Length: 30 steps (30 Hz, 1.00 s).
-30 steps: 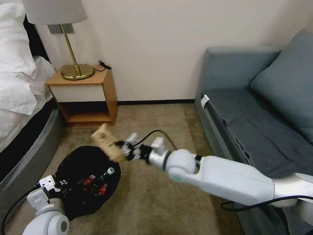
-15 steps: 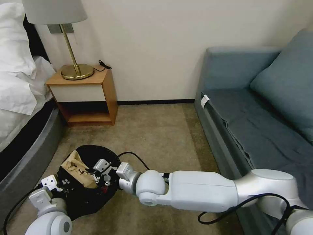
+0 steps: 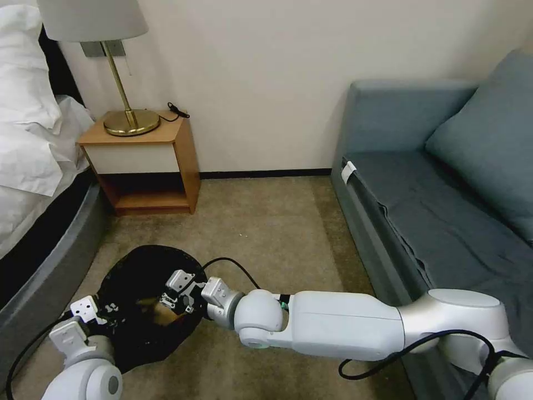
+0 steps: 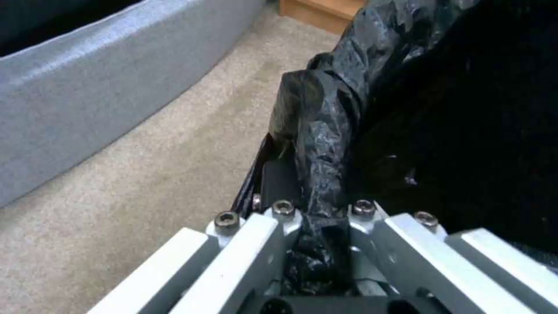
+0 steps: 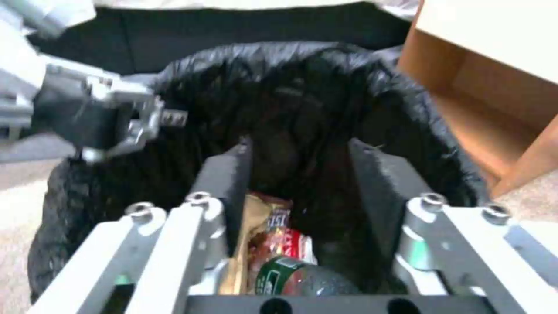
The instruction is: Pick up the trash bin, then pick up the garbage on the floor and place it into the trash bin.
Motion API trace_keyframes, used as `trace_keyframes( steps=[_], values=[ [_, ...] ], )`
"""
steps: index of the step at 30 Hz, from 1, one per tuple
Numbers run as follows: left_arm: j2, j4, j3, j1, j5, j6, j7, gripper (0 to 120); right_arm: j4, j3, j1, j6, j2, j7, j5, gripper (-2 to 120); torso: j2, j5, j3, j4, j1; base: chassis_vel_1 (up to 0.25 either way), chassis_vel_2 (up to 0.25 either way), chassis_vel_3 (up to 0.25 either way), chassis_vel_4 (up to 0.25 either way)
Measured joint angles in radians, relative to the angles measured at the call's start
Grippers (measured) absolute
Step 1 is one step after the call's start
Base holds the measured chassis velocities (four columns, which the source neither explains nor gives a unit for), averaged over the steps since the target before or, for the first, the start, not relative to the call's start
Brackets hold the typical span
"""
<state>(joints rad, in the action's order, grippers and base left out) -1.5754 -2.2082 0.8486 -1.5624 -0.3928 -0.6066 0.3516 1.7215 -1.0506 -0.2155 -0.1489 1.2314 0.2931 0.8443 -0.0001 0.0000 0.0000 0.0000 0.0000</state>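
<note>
The trash bin (image 3: 139,278), round and lined with a glossy black bag, hangs low over the carpet at my lower left. My left gripper (image 3: 94,312) is shut on its left rim, with bag plastic (image 4: 317,144) pinched between the fingers. My right gripper (image 3: 176,291) hovers over the bin's mouth, open and holding nothing. Looking down between its fingers (image 5: 233,174), I see garbage at the bottom of the bin (image 5: 302,87): a tan wrapper (image 5: 251,222), a red-and-white wrapper (image 5: 285,237) and a small green-labelled bottle (image 5: 290,277). The left gripper (image 5: 125,124) also shows on the rim.
A wooden nightstand (image 3: 147,161) with a brass lamp (image 3: 125,116) stands at the wall beyond the bin. The bed's grey base (image 3: 50,261) runs close along the left. A blue-grey sofa (image 3: 444,211) lines the right. Open carpet (image 3: 266,228) lies between them.
My right gripper swung left and down over the bin with the tan wrapper, then let go. The wrapper now lies inside and the fingers are open. The left arm held still.
</note>
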Motion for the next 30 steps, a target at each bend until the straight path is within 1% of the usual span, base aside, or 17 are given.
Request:
trace_keyframes(
  steps=[1, 3, 4, 5, 8, 10, 11, 12, 14, 15, 17, 21, 23, 27, 28, 29, 30],
  values=[
    [0.000, 0.000, 0.000, 0.001, -0.020, 0.000, 0.008, 2, 0.010, 0.011, 0.001, 0.000, -0.006, 0.001, 0.000, 54, 0.000, 0.0000, 0.000, 0.0000, 0.000, 0.000, 0.000, 0.000, 0.000],
    [0.001, 0.002, 0.000, 0.004, -0.048, -0.005, 0.022, 2, 0.021, 0.025, 0.003, 0.000, -0.014, 0.002, 0.000, 59, 0.000, 0.0001, 0.000, 0.0000, 0.000, 0.000, 0.000, 0.000, 0.000],
    [0.003, 0.008, 0.000, 0.008, -0.085, -0.009, 0.044, 2, 0.032, 0.040, 0.005, 0.001, -0.025, 0.004, 0.000, 68, 0.000, 0.0001, 0.000, 0.0000, 0.000, 0.000, 0.000, 0.000, 0.000],
    [0.003, 0.008, 0.000, 0.008, -0.085, -0.009, 0.044, 2, 0.032, 0.040, 0.005, 0.001, -0.025, 0.004, 0.000, 68, 0.000, 0.0001, 0.000, 0.0000, 0.000, 0.000, 0.000, 0.000, 0.000],
    [0.010, 0.026, 0.005, 0.017, -0.182, -0.021, 0.090, 2, 0.053, 0.072, 0.006, 0.001, -0.051, 0.006, 0.001, 79, 0.000, 0.0001, 0.000, 0.0001, 0.000, 0.000, 0.000, 0.000, 0.000],
    [0.012, 0.030, 0.006, 0.019, -0.199, -0.022, 0.097, 2, 0.058, 0.079, 0.006, 0.001, -0.057, 0.006, 0.001, 82, 0.000, 0.0001, 0.000, 0.0001, 0.000, 0.000, 0.000, 0.000, 0.000],
    [0.019, 0.056, 0.011, 0.031, -0.305, -0.031, 0.150, 2, 0.078, 0.115, -0.002, 0.001, -0.086, 0.007, 0.001, 90, 0.000, 0.0001, 0.000, 0.0000, 0.000, 0.000, 0.000, 0.000, 0.000],
    [0.022, 0.075, 0.015, 0.040, -0.361, -0.035, 0.183, 2, 0.085, 0.132, -0.008, 0.001, -0.101, 0.007, 0.000, 95, 0.000, 0.0001, 0.000, -0.0001, 0.000, 0.000, 0.000, 0.000, 0.000],
    [0.027, 0.108, 0.017, 0.053, -0.427, -0.039, 0.220, 2, 0.095, 0.156, -0.019, 0.001, -0.121, 0.007, -0.003, 99, 0.000, 0.0001, 0.000, -0.0001, 0.000, 0.000, 0.000, 0.000, 0.000],
    [0.027, 0.108, 0.017, 0.053, -0.427, -0.039, 0.220, 2, 0.095, 0.156, -0.019, 0.001, -0.121, 0.007, -0.003, 99, 0.000, 0.0001, 0.000, -0.0001, 0.000, 0.000, 0.000, 0.000, 0.000],
    [0.030, 0.144, 0.018, 0.064, -0.472, -0.040, 0.248, 2, 0.104, 0.176, -0.032, 0.001, -0.141, 0.007, -0.007, 100, 0.000, 0.0001, 0.000, -0.0001, 0.000, 0.000, 0.000, 0.000, 0.000],
    [0.031, 0.173, 0.018, 0.072, -0.487, -0.037, 0.262, 2, 0.108, 0.188, -0.042, 0.003, -0.154, 0.008, -0.013, 100, 0.000, 0.0001, 0.000, 0.0000, 0.000, 0.000, 0.000, 0.000, 0.000],
    [0.032, 0.189, 0.019, 0.076, -0.483, -0.029, 0.261, 1, 0.109, 0.196, -0.052, 0.004, -0.163, 0.007, -0.019, 100, 0.000, 0.0009, 0.000, 0.0001, 0.000, 0.000, 0.000, 0.000, 0.000],
    [0.034, 0.199, 0.019, 0.074, -0.456, -0.028, 0.227, 1, 0.109, 0.204, -0.064, 0.006, -0.170, 0.007, -0.023, 100, 0.000, 0.0009, 0.000, 0.0001, 0.000, 0.000, 0.000, 0.000, 0.000],
    [0.034, 0.200, 0.020, 0.070, -0.442, -0.027, 0.212, 4, 0.109, 0.207, -0.068, 0.006, -0.173, 0.007, -0.025, 100, 0.000, 0.0007, 0.000, 0.0001, 0.000, 0.000, 0.000, 0.000, 0.000],
    [0.034, 0.200, 0.020, 0.070, -0.442, -0.027, 0.212, 4, 0.109, 0.207, -0.068, 0.006, -0.173, 0.007, -0.025, 100, 0.000, 0.0007, 0.000, 0.0001, 0.000, 0.000, 0.000, 0.000, 0.000],
    [0.034, 0.200, 0.020, 0.068, -0.429, -0.024, 0.196, 8, 0.109, 0.208, -0.070, 0.006, -0.175, 0.007, -0.025, 100, 0.000, 0.0006, 0.000, 0.0001, 0.000, 0.000, 0.000, 0.000, 0.000]
  ],
)
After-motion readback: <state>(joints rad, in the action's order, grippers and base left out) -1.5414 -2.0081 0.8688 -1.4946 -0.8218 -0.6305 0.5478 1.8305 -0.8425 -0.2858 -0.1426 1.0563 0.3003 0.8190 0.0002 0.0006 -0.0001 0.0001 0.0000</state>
